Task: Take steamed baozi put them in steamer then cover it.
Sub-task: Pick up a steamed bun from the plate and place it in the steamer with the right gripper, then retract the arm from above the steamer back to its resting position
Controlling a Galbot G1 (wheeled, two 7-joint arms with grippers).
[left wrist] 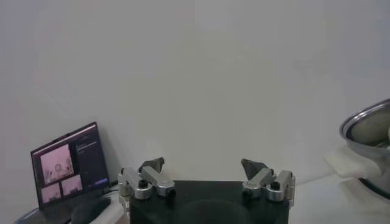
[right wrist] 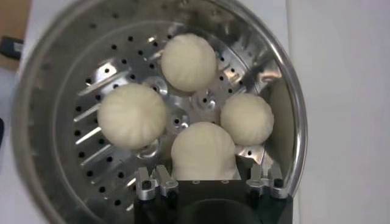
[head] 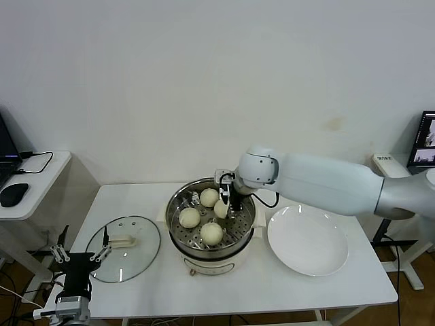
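last loading step: right gripper (head: 228,199) inside steamer (head: 178,204), pinching the fourth bao (right wrist: 203,151) beside three others. next: release, lift clear, then fetch lid (head: 129,263) lying left of pot. left gripper (head: 81,254) spread, parked high.

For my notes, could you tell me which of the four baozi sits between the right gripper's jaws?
The baozi nearest the steamer's right wall; the right gripper straddles it, the others lie apart.

No text, label, brand or number can be read anywhere: the laptop screen (left wrist: 72,163) in the left wrist view shows small windows and lines too fine to make out, and the monitor (head: 425,147) at the head view's edge likewise
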